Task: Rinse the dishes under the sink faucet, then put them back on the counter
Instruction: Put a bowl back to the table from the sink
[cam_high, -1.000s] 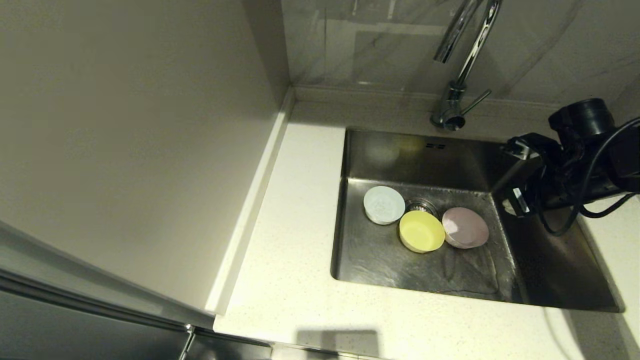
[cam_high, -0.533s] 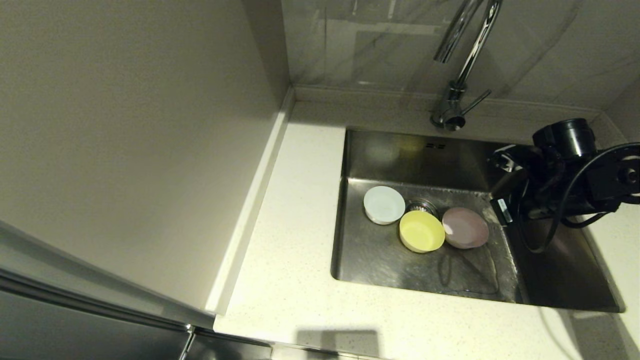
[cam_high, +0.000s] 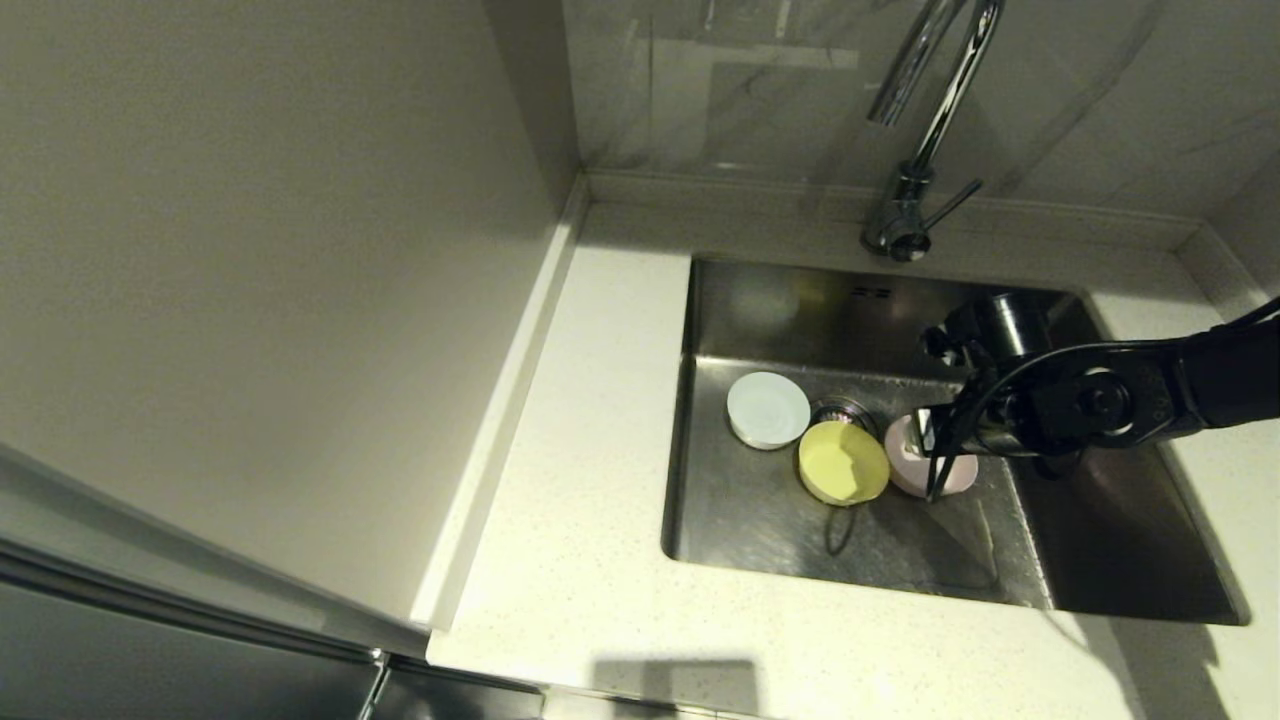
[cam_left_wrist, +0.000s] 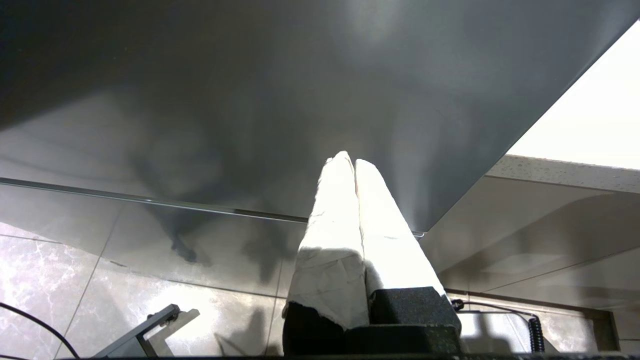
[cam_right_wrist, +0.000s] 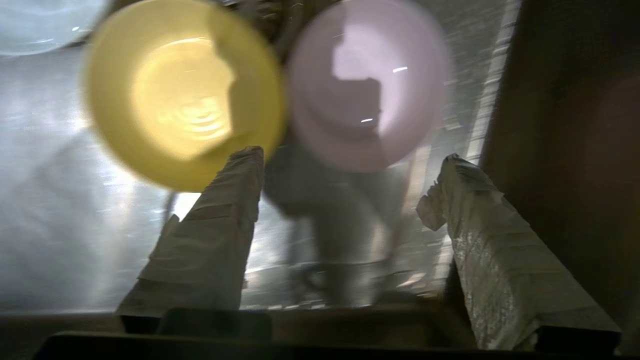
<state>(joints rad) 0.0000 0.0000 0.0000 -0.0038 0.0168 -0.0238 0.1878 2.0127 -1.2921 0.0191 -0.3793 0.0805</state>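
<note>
— Pink bowl (cam_right_wrist: 367, 85) first? Where is it?

— Down in the sink (cam_high: 760, 520), touching the yellow bowl (cam_high: 843, 461). My right gripper (cam_right_wrist: 350, 165) hangs above it, spread wide and holding nothing. I should go down slowly, one finger inside the rim.

— And the left gripper (cam_left_wrist: 348, 165)?

— Clenched on nothing, parked low beside the bench.

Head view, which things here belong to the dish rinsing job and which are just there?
Job:
pink bowl
yellow bowl
white bowl
sink
faucet
counter
right hand, open above the pink bowl

Just there:
cabinet panel
tiled wall
left hand, shut, parked off the counter
</note>
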